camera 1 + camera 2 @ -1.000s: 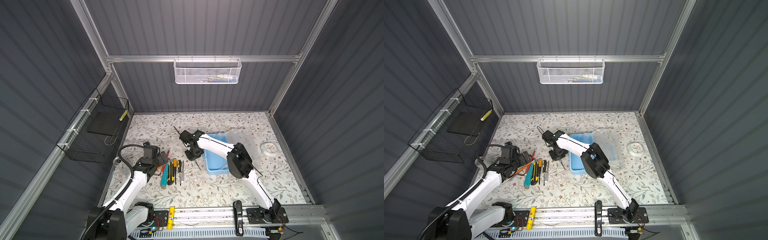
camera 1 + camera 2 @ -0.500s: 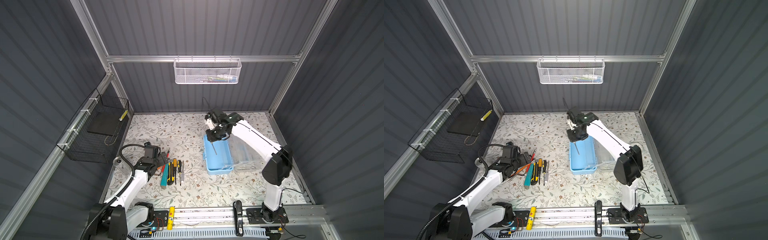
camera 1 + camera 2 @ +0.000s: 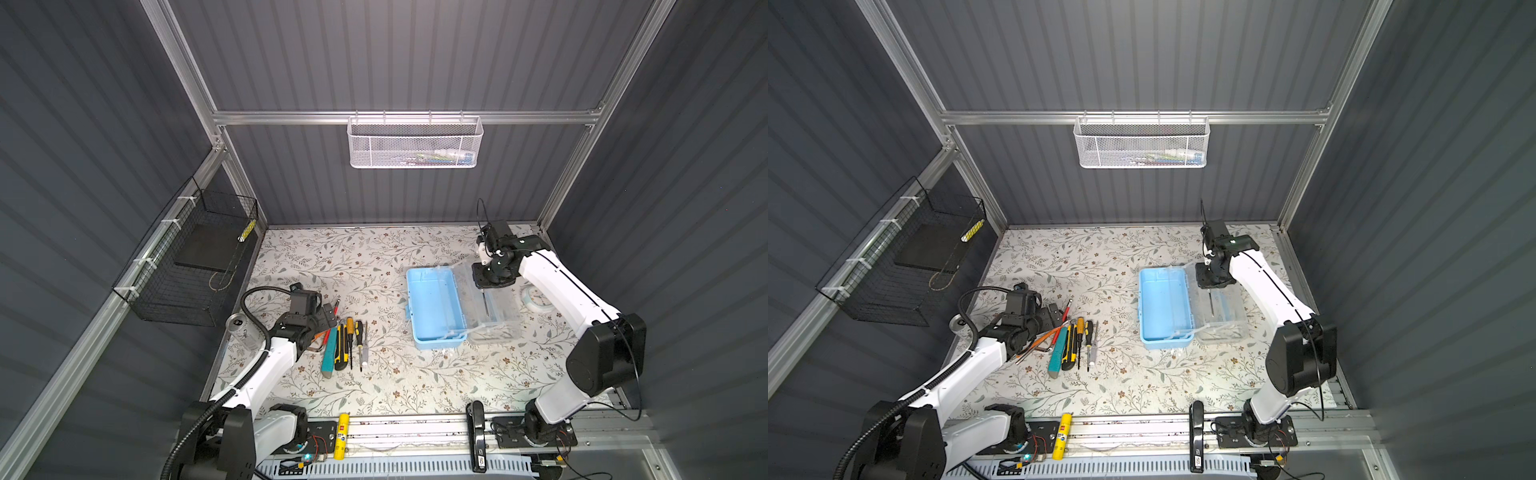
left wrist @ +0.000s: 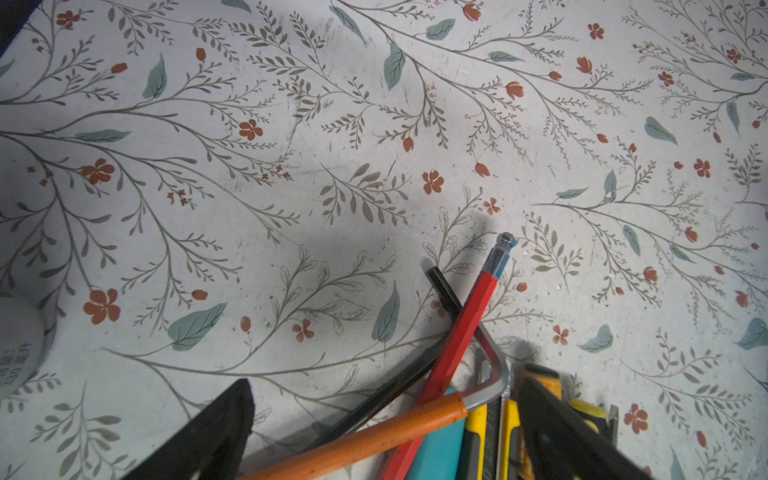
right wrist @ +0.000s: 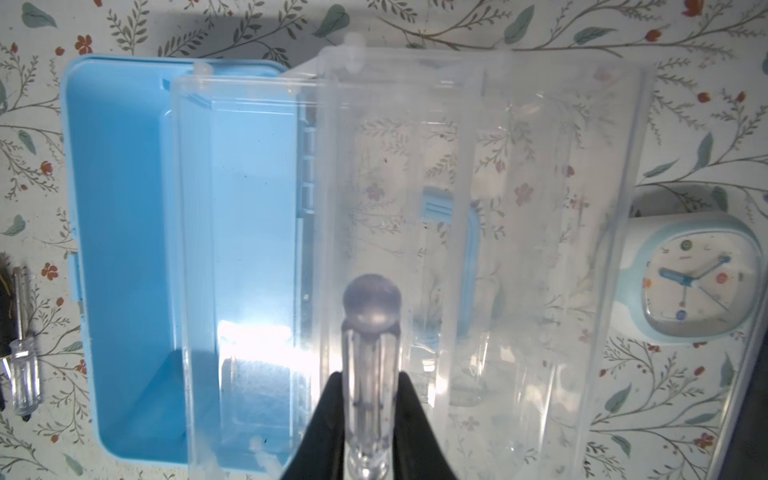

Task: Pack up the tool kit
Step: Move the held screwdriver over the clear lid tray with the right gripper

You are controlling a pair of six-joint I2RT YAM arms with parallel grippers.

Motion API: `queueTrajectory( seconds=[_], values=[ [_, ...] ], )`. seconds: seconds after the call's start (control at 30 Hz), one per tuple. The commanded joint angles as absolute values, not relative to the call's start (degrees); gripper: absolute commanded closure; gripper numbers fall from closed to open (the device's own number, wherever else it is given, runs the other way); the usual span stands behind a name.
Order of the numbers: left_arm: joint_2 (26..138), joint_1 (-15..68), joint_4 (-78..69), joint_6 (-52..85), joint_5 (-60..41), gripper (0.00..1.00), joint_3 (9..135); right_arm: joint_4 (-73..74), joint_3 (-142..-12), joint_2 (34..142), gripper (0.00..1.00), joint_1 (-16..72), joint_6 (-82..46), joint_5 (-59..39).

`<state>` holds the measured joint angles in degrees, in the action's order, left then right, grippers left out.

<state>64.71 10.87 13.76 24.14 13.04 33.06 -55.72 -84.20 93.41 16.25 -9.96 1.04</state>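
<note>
Tool kit box [image 3: 432, 305] lies open for loading | right end effector [image 5: 369, 384] clamped on clear-handled screwdriver [image 5: 370, 332] above its clear lid [image 3: 503, 311] | left end effector [image 4: 384, 382] spread over hex keys [image 4: 461, 336], likely next

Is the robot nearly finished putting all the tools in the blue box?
Not nearly. Done: the blue box lies open, its clear lid flipped beside it, but I see no tools inside. In hand: the right gripper holds a clear-handled screwdriver above the lid. To do: the hex keys, utility knife and other screwdrivers lie on the table, with the open left gripper over the hex keys.
</note>
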Motion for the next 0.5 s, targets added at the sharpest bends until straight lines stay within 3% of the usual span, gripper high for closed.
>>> queueTrajectory(
  seconds=[0.0, 0.33, 0.47],
  values=[
    [64.94, 10.55, 13.40, 23.03, 13.35, 0.01, 35.13, -52.41, -82.20, 92.79, 1.00, 14.92, -9.36, 0.25],
    [64.70, 10.55, 14.00, 23.16, 13.32, 0.01, 35.12, -49.22, -81.01, 96.09, 1.00, 14.59, -10.58, -3.41],
    [63.74, 10.55, 13.58, 23.03, 12.77, 0.00, 34.77, -48.59, -81.10, 97.11, 0.93, 14.59, -10.49, -1.93]
  ],
)
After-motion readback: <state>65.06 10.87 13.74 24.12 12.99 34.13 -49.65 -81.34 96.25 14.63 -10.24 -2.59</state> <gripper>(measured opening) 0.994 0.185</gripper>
